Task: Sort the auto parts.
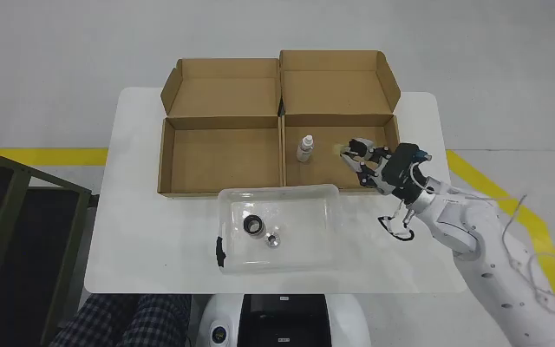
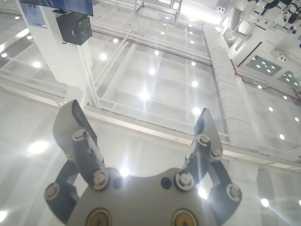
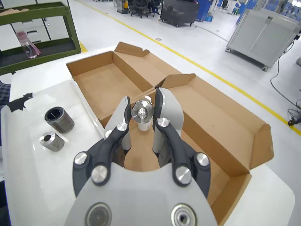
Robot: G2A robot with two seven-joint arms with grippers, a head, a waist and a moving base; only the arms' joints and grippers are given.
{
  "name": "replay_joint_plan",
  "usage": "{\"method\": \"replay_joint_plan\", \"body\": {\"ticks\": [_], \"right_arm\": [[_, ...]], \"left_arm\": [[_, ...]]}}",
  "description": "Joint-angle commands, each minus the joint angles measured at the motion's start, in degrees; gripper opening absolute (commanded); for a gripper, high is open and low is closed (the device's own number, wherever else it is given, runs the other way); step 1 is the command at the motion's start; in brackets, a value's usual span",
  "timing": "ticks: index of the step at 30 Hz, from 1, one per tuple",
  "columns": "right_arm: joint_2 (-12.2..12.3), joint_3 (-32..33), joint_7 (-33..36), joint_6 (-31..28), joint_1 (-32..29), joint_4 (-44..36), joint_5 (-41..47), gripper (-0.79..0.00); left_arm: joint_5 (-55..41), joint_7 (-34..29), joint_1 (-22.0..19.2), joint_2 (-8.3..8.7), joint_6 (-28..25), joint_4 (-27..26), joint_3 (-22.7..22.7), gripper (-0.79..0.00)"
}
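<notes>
- Silver stepped disc [image 3: 141, 114], clamped in the right gripper [image 3: 142, 97], hangs over the right cardboard box's [image 3: 211, 128] right half.
- Its floor lies straight below; a white bottle [image 1: 305, 147] stands just beyond.

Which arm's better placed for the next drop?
Right. The right gripper holds a round silver metal part over one brown cardboard box; the left gripper, open, points at the ceiling.

The right arm [image 1: 451, 212] stretches in over the near right corner of the right-hand box [image 1: 325, 173]. Its claw [image 3: 141, 104] hangs above the box floor, fingers clamped on a round metal part [image 3: 142, 114]. The left claw [image 2: 139, 106] points upward, fingers spread wide.
</notes>
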Motion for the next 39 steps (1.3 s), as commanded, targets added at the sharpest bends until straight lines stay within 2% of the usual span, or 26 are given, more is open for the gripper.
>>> {"method": "replay_joint_plan", "body": {"ticks": [1,7,22,39], "right_arm": [[-0.2,-0.7,2.3,-0.4,0.8,1.0,0.9,-0.785],[-1.2,-3.8,8.1,-0.1,5.8,5.7,2.2,-0.785],[-4.4,-13.7,16.2,-3.6,16.4,17.5,2.3,-0.785],[-8.5,-22.4,20.4,-5.7,26.3,27.8,2.8,-0.785]], "left_arm": [[0.0,0.0,0.0,0.0,0.0,0.0,0.0,0.0],[0.0,0.0,0.0,0.0,0.0,0.0,0.0,0.0],[0.0,0.0,0.0,0.0,0.0,0.0,0.0,0.0],[0.0,0.0,0.0,0.0,0.0,0.0,0.0,0.0]]}}
